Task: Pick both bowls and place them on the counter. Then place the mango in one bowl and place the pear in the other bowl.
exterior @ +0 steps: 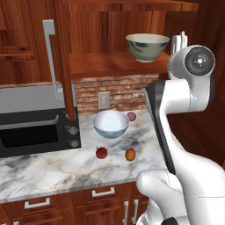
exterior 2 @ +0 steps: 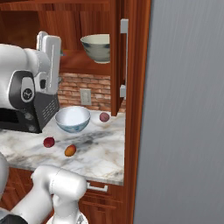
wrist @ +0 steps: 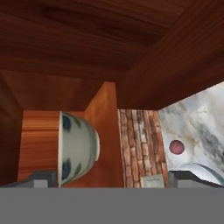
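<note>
Spread dark two-finger gripper (wrist: 107, 179) before grey-green ceramic bowl (wrist: 78, 148) on wooden shelf (wrist: 37, 140), just ahead of fingertips; likely rigid, smooth, breakable, best pinched at thin rim.

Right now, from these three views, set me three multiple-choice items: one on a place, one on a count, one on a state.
1. Where is the grey-green bowl?
A. on the cabinet shelf
B. on the counter
C. in the gripper

2. How many small fruits lie on the counter?
A. one
B. three
C. five

3. How is the gripper?
A. shut on a bowl
B. open
C. shut on a fruit

Answers:
1 A, it stands on the wooden shelf.
2 B, two red ones and an orange one.
3 B, fingertips stand wide apart, holding nothing.
</note>
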